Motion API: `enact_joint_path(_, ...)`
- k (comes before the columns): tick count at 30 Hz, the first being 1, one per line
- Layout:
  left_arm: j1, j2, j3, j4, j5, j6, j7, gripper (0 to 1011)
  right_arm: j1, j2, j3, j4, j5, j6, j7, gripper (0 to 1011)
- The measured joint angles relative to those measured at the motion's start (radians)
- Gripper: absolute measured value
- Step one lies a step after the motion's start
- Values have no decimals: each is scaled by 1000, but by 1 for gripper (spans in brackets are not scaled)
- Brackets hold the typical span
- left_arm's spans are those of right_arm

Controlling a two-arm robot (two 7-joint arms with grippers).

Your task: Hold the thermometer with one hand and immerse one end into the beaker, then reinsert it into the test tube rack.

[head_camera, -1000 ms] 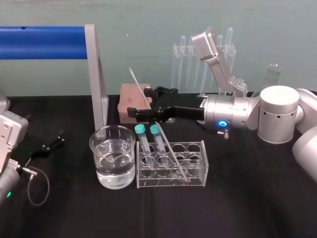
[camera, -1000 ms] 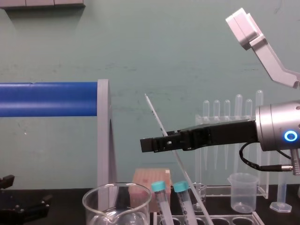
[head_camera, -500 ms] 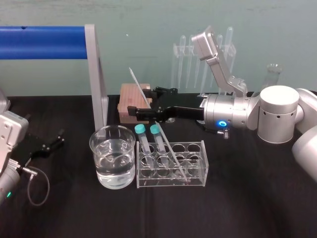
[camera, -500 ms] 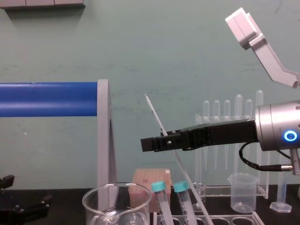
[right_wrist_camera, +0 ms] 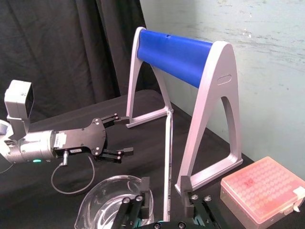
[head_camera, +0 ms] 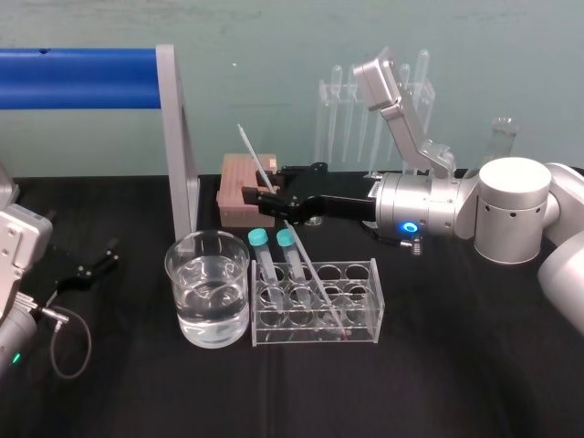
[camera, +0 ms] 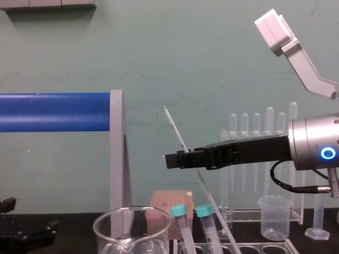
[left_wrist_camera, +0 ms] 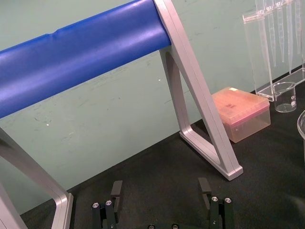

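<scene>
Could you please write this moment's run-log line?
right gripper: closing around thermometer in test tube rack | left gripper: open, parked on table

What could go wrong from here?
1. The closing right gripper straddles the thermometer, a thin glass rod leaning in the test tube rack; closing off-centre might bend or snap it.
2. Its lower end sits in the rack beside the teal-capped tubes; a slanted lift could snag and drag the rack toward the water-filled beaker.
The left gripper lies parked at far left.
</scene>
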Motion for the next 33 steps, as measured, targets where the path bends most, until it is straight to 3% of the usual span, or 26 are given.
enact_joint_path(12, 0, 0, 0, 0, 0, 0, 0, 1008, 0, 0, 0, 0, 1, 1, 0, 66)
enact_joint_path(22, 0, 0, 0, 0, 0, 0, 0, 1008, -7, 1, 2, -9, 1, -13, 0, 52)
enact_joint_path(33, 0, 0, 0, 0, 0, 0, 0, 1008, -75, 35, 33, -113, -22, -148, -8, 52)
